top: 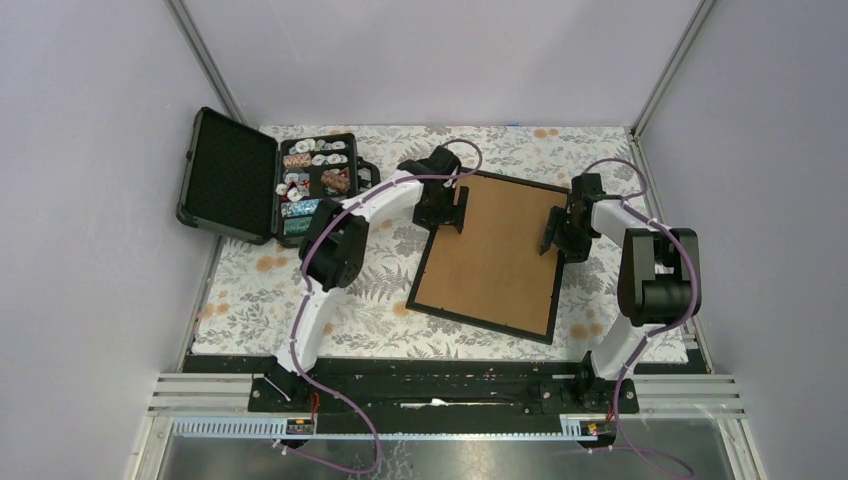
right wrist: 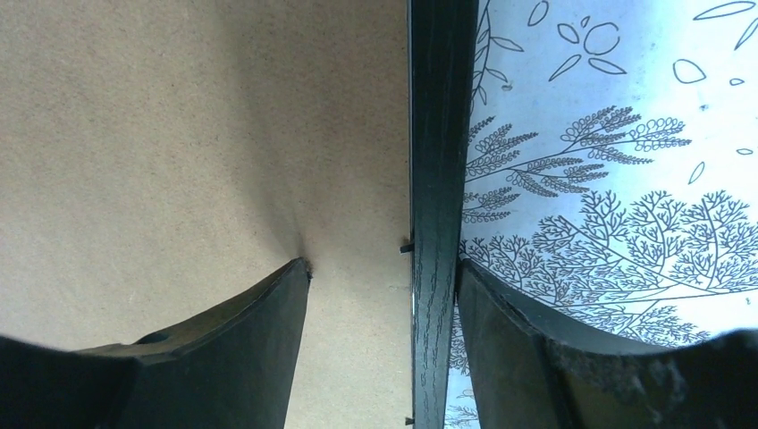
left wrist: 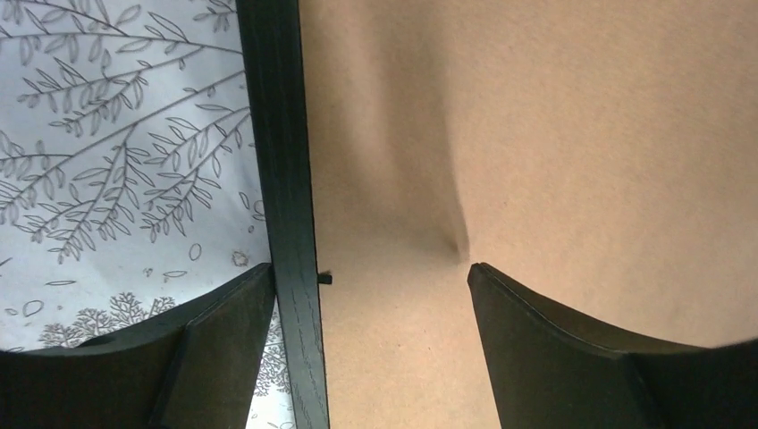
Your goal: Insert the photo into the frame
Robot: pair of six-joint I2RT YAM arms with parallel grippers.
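Cloth printed with grey ferns and pale blossoms is seen spread across the table, and the frame is laid on it at the centre of the top view, turned slightly askew. The frame is shown back-up: a plain brown board is bordered by thin black moulding on which a wood grain can be made out. A black case is placed at the upper left of the cloth, well apart from the frame, its foam-lined lid thrown open and its compartments filled with small white, brown and teal items. The left gripper is lowered over the frame's upper left edge and the right gripper over its upper right edge. In the left wrist view the left gripper is held spread, one finger over the cloth and the other on the brown board, with the moulding passing between them. In the right wrist view the right gripper is likewise parted across the opposite moulding: one finger is set on the board, and the other is just beside the moulding's outer edge. A small dark tab is seen projecting from the moulding onto the board.
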